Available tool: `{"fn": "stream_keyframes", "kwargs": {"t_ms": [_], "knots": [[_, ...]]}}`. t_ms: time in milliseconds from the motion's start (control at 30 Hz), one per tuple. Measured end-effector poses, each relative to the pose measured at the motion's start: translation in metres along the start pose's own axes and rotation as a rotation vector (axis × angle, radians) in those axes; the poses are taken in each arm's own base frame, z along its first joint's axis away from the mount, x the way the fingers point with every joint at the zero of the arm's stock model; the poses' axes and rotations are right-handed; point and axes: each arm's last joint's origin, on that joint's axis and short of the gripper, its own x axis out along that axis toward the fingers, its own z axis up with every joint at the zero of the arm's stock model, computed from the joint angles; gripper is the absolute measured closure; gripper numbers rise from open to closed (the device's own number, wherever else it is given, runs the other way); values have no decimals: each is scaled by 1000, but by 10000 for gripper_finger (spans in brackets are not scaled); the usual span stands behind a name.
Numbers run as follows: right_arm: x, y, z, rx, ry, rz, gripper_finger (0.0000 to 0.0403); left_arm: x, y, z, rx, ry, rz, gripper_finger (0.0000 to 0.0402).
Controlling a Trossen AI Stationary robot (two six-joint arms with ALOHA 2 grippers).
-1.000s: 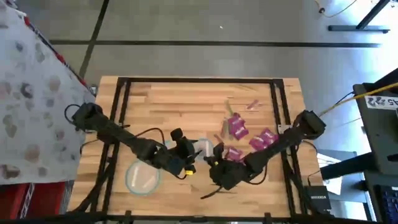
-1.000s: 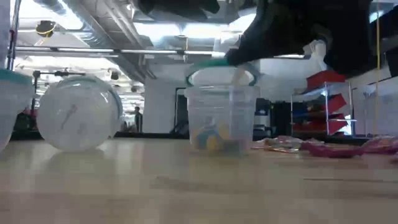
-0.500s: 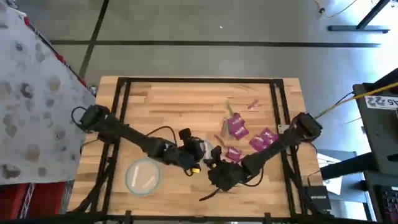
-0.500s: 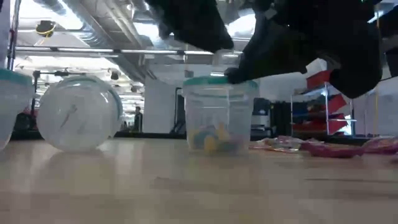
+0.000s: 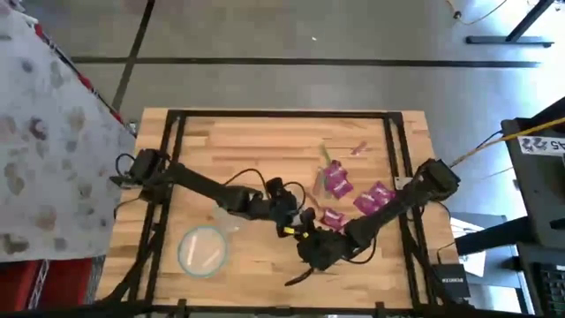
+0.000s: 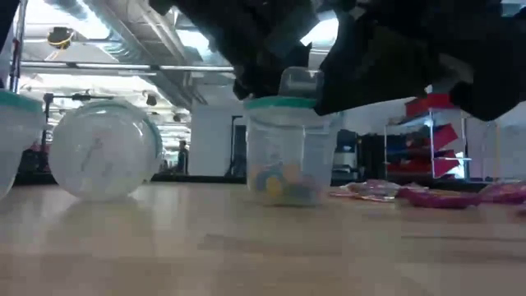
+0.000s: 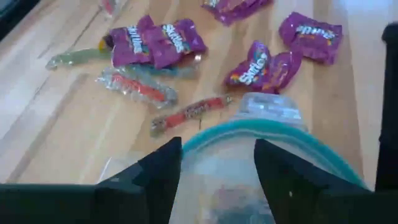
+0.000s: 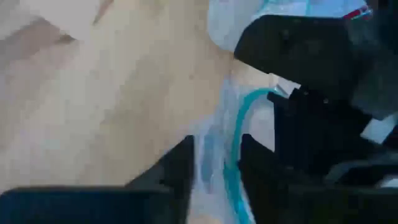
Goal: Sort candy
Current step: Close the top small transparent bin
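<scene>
A clear tub (image 6: 289,152) with a teal rim stands upright mid-table, with yellow and blue sweets at its bottom. My left gripper (image 7: 217,168) hovers open over the rim (image 7: 249,129), reaching in from the table's left (image 5: 290,210). My right gripper (image 8: 214,162) comes from the right (image 5: 309,237), fingers parted, with the rim (image 8: 234,140) between them. The loose candy lies beyond the tub: purple packets (image 7: 155,42) (image 5: 372,199), thin red pieces (image 7: 186,115) and a greenish one (image 7: 74,57). My right gripper has the tub's rim and wall (image 8: 217,134) between its parted fingers. Whether either finger touches the wall, I cannot tell.
A round clear bowl (image 5: 202,250) with a pale teal rim sits near the front left. The low view shows it (image 6: 103,148) and another teal-rimmed container (image 6: 12,136) at the picture's left. A black frame (image 5: 265,115) borders the wooden tabletop.
My left gripper has gone down over the tub's rim and slightly toward the table's right edge, staying open. The tub's rim, tipped toward the near edge a second ago, now sits level.
</scene>
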Motion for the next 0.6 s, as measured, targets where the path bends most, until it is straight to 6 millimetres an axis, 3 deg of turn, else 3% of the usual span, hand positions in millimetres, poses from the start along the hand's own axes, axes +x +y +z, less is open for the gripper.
{"fn": "stream_keyframes", "kwargs": {"t_ms": [167,367,500,600], "knots": [[-17,-7,0,52,8,37,221,-12,-1,3,36,-11,22,213],[-21,-7,-2,145,14,191,220,-53,2,27,52,-126,25,213],[-13,-5,-4,223,-10,337,234,-66,2,20,95,-50,28,213],[-3,-10,-12,242,18,301,249,-65,5,10,102,48,0,213]]}}
